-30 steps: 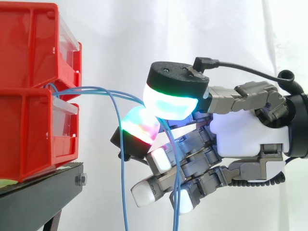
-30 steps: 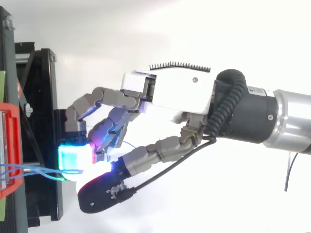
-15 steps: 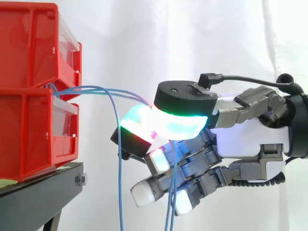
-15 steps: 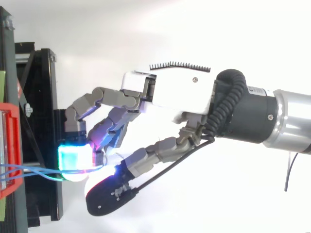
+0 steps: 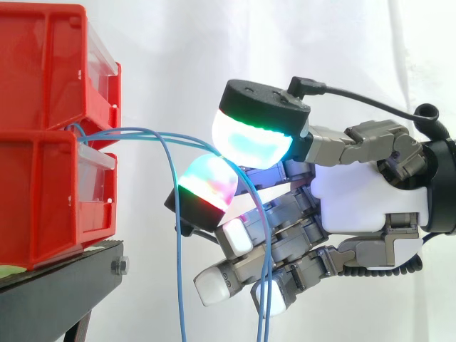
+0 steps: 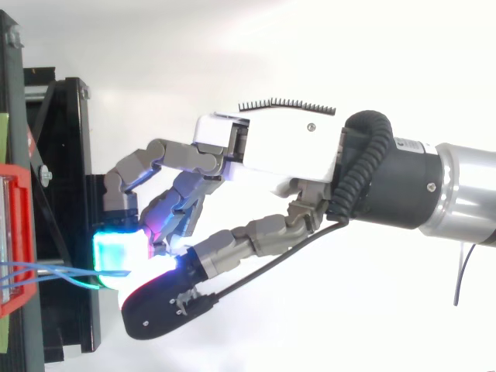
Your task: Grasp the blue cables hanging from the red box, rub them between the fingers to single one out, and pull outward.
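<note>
Blue cables (image 5: 135,131) in hand (image 5: 356,194) — red bins (image 5: 43,153), stand (image 5: 60,288)

You are looking at a hand (image 5: 370,203) showing a white palm shell, grey metal fingers (image 6: 182,153) and black-backed pads (image 5: 251,146) glowing cyan, green and magenta, on a black-and-silver arm (image 6: 457,190).

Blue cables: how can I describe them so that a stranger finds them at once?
Find the two stacked red bins at the side view's left. Thin blue cables leave the gap between them, run right to the hand, which pinches them, then hang down. They are the only thin blue lines.
</note>
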`<state>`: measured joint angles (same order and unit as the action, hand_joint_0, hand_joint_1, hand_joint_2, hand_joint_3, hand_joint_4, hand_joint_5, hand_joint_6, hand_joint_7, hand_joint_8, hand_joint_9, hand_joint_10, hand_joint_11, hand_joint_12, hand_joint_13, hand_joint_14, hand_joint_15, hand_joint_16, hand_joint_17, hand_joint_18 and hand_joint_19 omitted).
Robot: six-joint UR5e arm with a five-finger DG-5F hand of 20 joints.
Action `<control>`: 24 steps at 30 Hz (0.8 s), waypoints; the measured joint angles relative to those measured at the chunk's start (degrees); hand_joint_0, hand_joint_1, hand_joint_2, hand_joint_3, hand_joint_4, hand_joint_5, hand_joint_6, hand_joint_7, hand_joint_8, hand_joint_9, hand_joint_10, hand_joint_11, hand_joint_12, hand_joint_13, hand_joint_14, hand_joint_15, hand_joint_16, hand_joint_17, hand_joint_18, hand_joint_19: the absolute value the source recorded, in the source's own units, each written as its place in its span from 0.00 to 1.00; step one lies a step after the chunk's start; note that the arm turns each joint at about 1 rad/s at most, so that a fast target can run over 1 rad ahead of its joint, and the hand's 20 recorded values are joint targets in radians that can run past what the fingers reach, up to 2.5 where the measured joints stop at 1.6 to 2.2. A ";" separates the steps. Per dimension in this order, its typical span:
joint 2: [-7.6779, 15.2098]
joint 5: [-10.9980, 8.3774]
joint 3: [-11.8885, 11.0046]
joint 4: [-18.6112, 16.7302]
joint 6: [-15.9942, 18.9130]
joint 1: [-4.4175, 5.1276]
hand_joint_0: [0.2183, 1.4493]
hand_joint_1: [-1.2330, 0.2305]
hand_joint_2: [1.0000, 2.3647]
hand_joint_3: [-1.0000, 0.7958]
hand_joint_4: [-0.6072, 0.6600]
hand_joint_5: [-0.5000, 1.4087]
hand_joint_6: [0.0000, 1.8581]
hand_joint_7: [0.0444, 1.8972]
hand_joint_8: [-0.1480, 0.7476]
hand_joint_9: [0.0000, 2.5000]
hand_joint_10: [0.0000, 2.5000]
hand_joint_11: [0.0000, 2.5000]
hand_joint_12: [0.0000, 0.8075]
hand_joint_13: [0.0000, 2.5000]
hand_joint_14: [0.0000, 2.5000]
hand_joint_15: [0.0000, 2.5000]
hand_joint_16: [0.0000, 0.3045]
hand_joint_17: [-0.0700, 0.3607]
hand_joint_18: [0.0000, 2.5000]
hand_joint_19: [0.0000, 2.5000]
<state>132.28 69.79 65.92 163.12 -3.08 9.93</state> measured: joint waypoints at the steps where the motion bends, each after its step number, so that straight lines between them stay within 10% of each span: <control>1: 0.00 0.00 -0.01 0.00 0.00 -0.01 0.33 0.33 0.01 0.39 0.59 0.18 0.48 0.58 0.64 0.40 0.01 0.29 0.59 0.34 0.01 0.17 0.20 0.49 0.39 0.21; 17: 0.00 0.00 -0.06 0.00 0.01 0.00 0.49 0.21 0.00 0.29 0.51 0.16 0.50 0.56 0.62 0.37 0.01 0.29 0.58 0.34 0.01 0.16 0.20 0.48 0.38 0.19; 24: 0.00 0.00 -0.07 0.00 0.01 0.00 0.29 0.28 0.00 0.28 0.62 0.16 0.49 0.53 0.64 0.38 0.01 0.29 0.59 0.34 0.01 0.17 0.21 0.49 0.39 0.21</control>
<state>132.28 69.79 65.85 163.13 -3.08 9.93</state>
